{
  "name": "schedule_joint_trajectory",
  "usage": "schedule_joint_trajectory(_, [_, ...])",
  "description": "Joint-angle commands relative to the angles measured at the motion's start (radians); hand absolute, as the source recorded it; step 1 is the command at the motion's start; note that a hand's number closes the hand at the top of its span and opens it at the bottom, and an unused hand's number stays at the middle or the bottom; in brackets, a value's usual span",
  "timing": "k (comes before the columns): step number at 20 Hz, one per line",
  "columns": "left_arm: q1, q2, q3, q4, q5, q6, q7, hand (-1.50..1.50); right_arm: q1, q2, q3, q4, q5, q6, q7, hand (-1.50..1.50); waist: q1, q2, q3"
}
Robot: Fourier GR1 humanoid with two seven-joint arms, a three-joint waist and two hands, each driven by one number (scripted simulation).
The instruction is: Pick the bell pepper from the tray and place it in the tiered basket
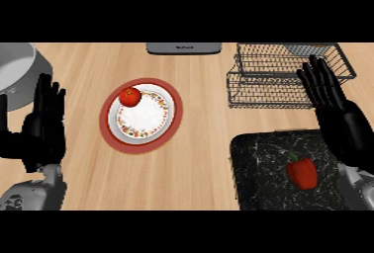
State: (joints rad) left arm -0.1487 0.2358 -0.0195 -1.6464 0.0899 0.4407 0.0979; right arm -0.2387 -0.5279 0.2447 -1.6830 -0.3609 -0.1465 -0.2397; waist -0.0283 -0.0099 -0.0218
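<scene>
**Operator:** Where is there room, starting close in?

**Spotter:** Nearest you, the black marbled tray (263, 158) fills the lower right corner and runs off the lower and right edges. To its left you have a broad stretch of bare wooden table (197, 168). It reaches up the middle, between the plates and the basket.

**Operator:** And the pepper?

**Spotter:** Your bell pepper (302, 173) lies on the tray, toward its right side, with the green stem pointing up and left. Your right hand (329, 96) stands beyond it and apart from it, fingers straight and spread, holding nothing. Its fingertips overlap the right part of the basket. The forearm passes just right of the pepper.

**Operator:** The left?

**Spotter:** Your left hand (42, 123) rests at the left edge, open with fingers up, well apart from the tray.

**Operator:** Count things for me.

**Spotter:** You have one pepper and one tray. Left of centre are two stacked plates, a white flowered plate (146, 118) on a larger red plate (139, 149). One round red fruit (130, 97) sits on the white plate's far rim. One wire tiered basket (270, 84) stands just beyond the tray. Farthest off, one grey pot (18, 66) fills the top left corner, and one grey appliance (182, 48) is cut by the top edge.
</scene>
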Motion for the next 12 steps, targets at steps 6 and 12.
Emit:
schedule_joint_trajectory(6, [0.009,0.02,-0.133,0.072,0.091,-0.24,0.116,0.0,0.343,-0.066,-0.174,-0.091,-0.016,0.076,-0.344,1.5,-0.065,0.003,0.026])
schedule_joint_trajectory(12, [0.037,0.001,-0.159,0.056,0.164,-0.32,0.149,0.0,0.547,0.13,-0.381,0.118,-0.039,-0.105,-0.558,-1.5,-0.019,0.006,0.025])
